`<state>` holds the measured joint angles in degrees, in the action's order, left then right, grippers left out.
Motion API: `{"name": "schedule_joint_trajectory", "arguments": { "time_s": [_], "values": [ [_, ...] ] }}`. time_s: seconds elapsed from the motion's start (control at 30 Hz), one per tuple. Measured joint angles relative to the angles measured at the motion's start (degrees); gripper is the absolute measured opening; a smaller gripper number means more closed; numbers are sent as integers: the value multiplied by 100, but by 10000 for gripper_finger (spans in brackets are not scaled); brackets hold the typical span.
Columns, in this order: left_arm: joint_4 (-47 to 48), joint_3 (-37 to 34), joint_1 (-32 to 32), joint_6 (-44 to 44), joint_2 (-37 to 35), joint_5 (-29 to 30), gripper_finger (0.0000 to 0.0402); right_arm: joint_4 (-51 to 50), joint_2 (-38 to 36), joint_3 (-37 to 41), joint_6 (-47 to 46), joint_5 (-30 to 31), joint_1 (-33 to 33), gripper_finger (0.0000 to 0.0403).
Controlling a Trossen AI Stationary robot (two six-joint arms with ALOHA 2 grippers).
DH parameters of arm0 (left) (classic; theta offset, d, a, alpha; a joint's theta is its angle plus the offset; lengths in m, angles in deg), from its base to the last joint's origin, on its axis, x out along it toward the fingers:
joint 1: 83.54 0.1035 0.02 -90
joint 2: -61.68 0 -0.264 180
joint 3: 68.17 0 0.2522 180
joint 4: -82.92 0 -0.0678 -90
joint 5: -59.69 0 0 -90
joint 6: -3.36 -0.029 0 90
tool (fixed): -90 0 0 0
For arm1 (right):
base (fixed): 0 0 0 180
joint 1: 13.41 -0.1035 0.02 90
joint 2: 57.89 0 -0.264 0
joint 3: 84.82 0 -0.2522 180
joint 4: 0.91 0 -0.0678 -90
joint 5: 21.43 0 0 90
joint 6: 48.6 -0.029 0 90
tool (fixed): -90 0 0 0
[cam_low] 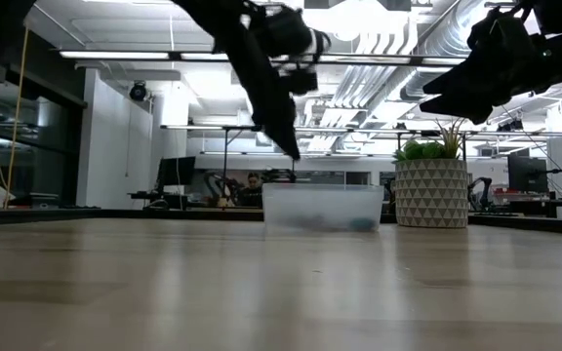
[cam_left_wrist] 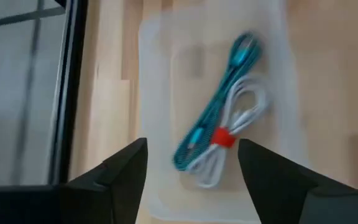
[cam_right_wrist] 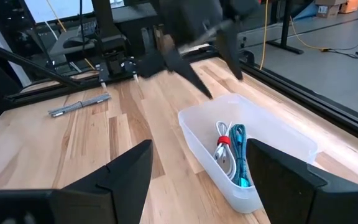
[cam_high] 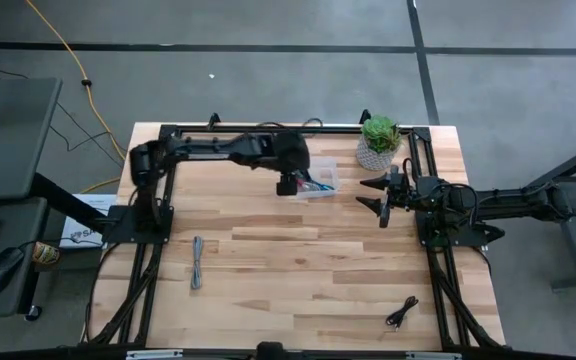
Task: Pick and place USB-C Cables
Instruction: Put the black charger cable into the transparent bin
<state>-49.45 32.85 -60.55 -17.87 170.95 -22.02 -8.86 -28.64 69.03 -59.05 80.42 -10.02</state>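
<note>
A clear plastic container (cam_high: 318,183) stands near the table's far edge. Inside it lie a white cable with a red tie (cam_left_wrist: 236,127) and a teal cable (cam_left_wrist: 213,118), also visible as the white cable (cam_right_wrist: 224,149) and the teal cable (cam_right_wrist: 241,155) in the right wrist view. A longer grey cable bundle (cam_high: 197,263) lies on the wood left of centre. The black cable (cam_high: 401,312) lies near the right near corner. My left gripper (cam_left_wrist: 191,168) hovers open over the container, fingers pointing down, holding nothing. My right gripper (cam_high: 381,195) waits open, right of the container.
A potted plant (cam_high: 379,140) in a patterned white pot stands just right of the container, at the far edge. Black frame rails (cam_high: 148,250) run along the table's left, right and far sides. Bare wood spreads across the middle and near part of the table.
</note>
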Motion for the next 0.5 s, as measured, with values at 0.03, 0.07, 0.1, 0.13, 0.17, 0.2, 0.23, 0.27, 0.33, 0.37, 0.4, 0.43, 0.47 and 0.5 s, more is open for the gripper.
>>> {"name": "schedule_joint_trajectory", "arguments": {
  "time_s": [0.03,0.07,0.1,0.13,0.17,0.2,0.23,0.27,0.33,0.37,0.4,0.43,0.47,0.5],
  "values": [
    [-19,-91,32,189,-174,-164,232,18,0,0,-1,6,1,250],
    [-158,-204,62,361,-359,-342,232,18,-3,0,1,9,1,250],
    [-413,-389,95,536,-571,-557,230,11,-6,0,1,17,1,250],
    [-617,-642,142,695,-826,-760,228,35,-4,0,-1,22,-1,250],
    [-878,-942,160,827,-1092,-906,225,47,0,0,3,32,1,250],
    [-1271,-1295,164,953,-1382,-1009,222,40,-4,0,30,54,1,250],
    [-1690,-1698,164,1087,-1682,-1085,219,49,-4,0,42,92,-1,250],
    [-2081,-2143,158,1234,-2017,-1162,215,89,0,0,46,129,1,250],
    [-3091,-3081,108,1562,-2685,-1306,210,146,-6,0,146,239,1,250],
    [-3566,-3548,64,1721,-3014,-1333,207,232,0,0,188,276,1,250],
    [-4040,-4029,5,1866,-3350,-1347,206,342,0,0,216,277,1,250],
    [-4523,-4456,-64,1987,-3645,-1346,204,461,-2,0,281,288,1,250],
    [-5040,-4868,-149,2112,-3922,-1345,203,593,0,0,321,293,1,250],
    [-5512,-5264,-233,2228,-4203,-1343,203,741,0,0,340,273,1,250]
  ]
}}
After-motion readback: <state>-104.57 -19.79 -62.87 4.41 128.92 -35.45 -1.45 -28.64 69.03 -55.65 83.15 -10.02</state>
